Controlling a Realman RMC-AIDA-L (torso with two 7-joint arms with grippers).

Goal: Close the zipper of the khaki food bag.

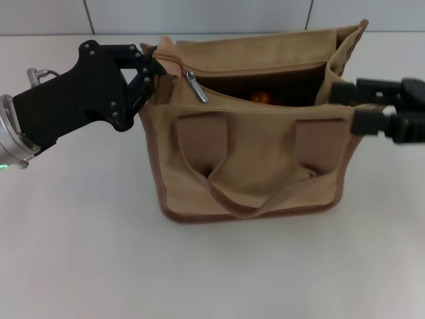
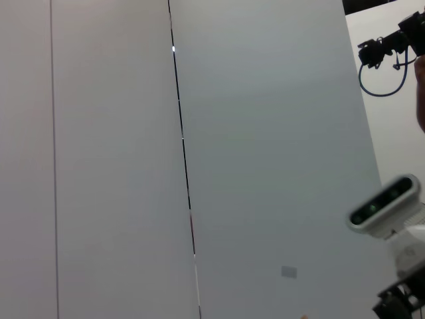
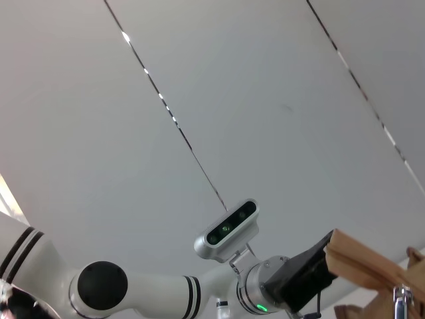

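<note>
White tabletop (image 1: 80, 252) carries the khaki food bag (image 1: 255, 166) at its centre, upright, mouth open, with an orange item (image 1: 259, 97) visible inside. At your left, the left hand (image 1: 151, 78) is clenched on the bag's left upper corner, just beside the zipper (image 1: 197, 86), whose silver slider sits near that end of the track. At your right, the right hand (image 1: 345, 106) meets the bag's right edge; its gripper is open.

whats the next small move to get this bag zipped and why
Probably bring the right gripper across to the zipper pull tab: the khaki food bag gapes open, the slider sits by the left end, and the left gripper is at that end seam, seemingly bracing it.
</note>
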